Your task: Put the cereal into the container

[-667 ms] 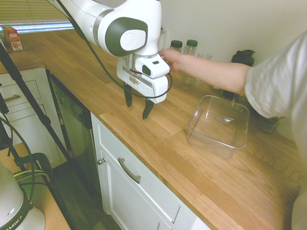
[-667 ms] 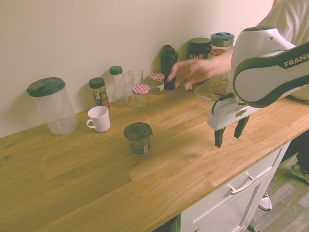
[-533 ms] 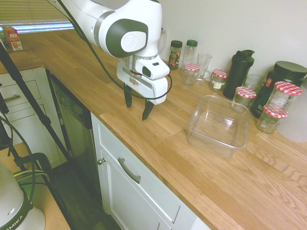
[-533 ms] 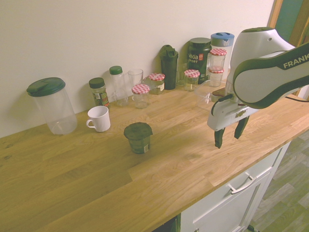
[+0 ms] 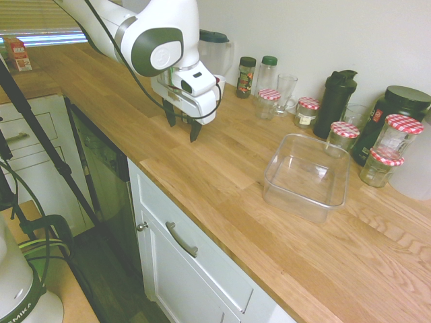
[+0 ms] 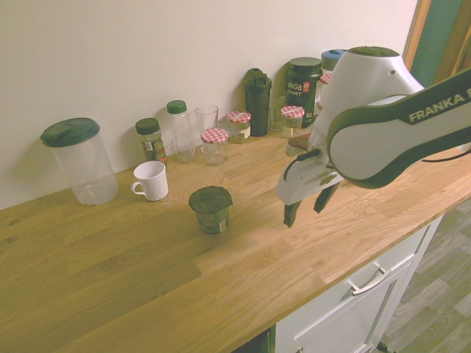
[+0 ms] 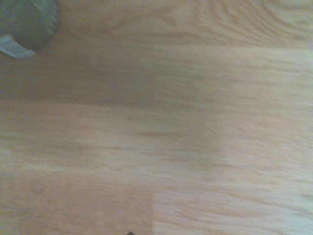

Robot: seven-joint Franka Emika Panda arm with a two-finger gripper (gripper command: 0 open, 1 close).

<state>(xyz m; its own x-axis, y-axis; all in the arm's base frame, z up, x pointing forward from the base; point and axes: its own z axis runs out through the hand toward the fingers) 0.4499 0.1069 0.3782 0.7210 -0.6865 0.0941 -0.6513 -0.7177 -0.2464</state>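
"Cereal (image 6: 211, 210), where do we see it?"
"Upright on the counter (image 6: 140, 272), near the second exterior view's centre."
"And our gripper (image 6: 306, 213)?"
"Right of it there, fingers well parted, gripping nothing."

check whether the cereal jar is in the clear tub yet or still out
Out: the cereal jar stands upright on the bare counter, beyond the gripper from the clear tub.

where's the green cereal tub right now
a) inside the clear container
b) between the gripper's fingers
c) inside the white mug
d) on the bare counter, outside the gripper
D: the green cereal tub stands on the counter, apart from the open gripper.
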